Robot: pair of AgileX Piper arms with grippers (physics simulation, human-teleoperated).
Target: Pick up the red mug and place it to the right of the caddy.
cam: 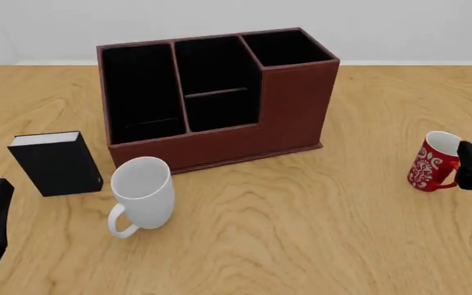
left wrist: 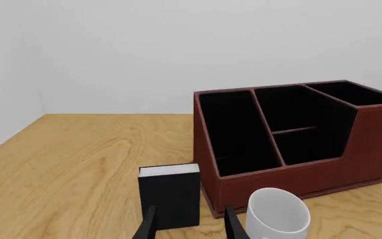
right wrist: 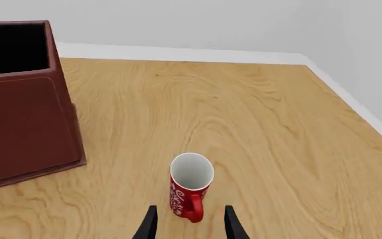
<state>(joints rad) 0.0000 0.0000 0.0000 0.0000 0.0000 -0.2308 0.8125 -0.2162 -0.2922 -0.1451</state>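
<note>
A: Where's the red mug (right wrist: 191, 191)?
B: Upright on the worktop (right wrist: 257, 124), right of the caddy (cam: 219, 98), well apart. Right claw (right wrist: 187, 224) gapes, empty, just short of the handle.
A: Step?
B: Approach, I judge; next, advance and close

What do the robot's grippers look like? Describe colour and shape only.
Both are matte black, with no markings or cables visible. The left gripper and the right gripper each show two slim, flat, straight fingers in their wrist views. From the front, the arm ends appear as dark, blocky, angular shapes at the frame edges.
</note>
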